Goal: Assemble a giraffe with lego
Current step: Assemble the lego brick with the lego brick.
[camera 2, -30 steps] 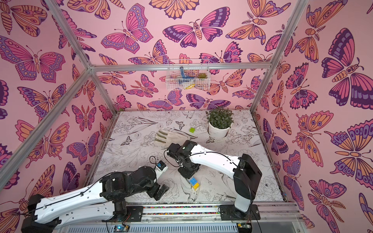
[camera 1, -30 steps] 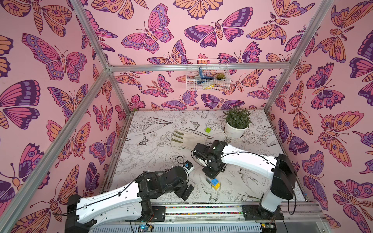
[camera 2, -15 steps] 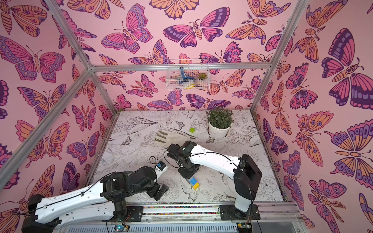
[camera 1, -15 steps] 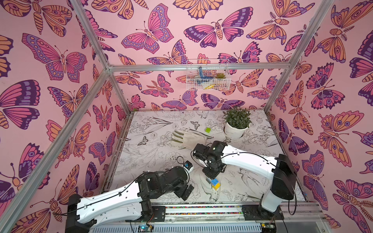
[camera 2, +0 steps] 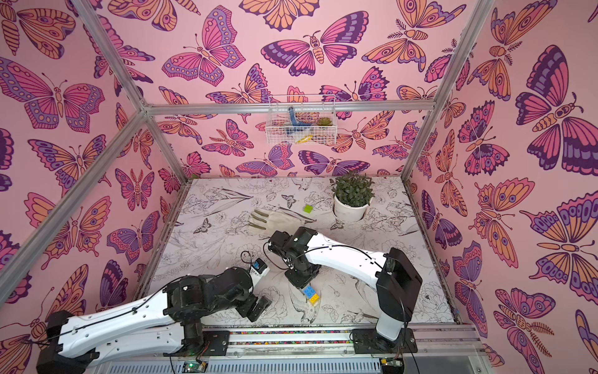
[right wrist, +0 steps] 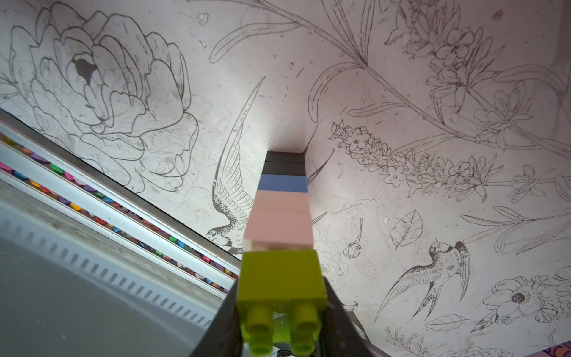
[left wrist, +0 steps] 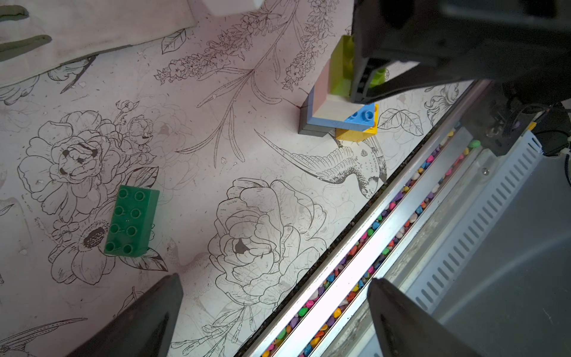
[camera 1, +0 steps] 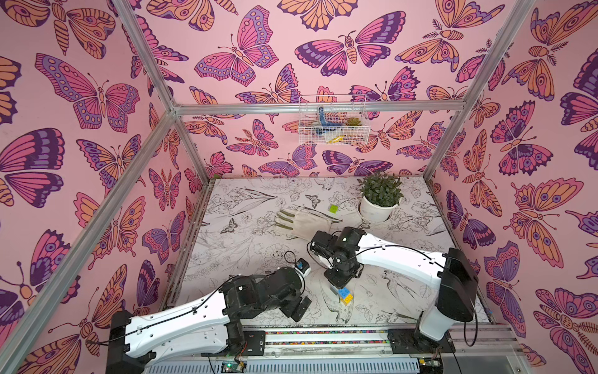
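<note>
Butterfly-papered walls (camera 1: pixel 97 136) enclose a floral-printed counter (camera 1: pixel 242 246); right tool (right wrist: pixel 281 337) clamps a lime studded plastic brick (right wrist: pixel 281 278), left tool (left wrist: pixel 275 321) spread apart.

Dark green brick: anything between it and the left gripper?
Nothing visible. Only bare mat lies between the open left gripper and the dark green brick; the giraffe stack, clamped by the right gripper, stands off to the side.
</note>
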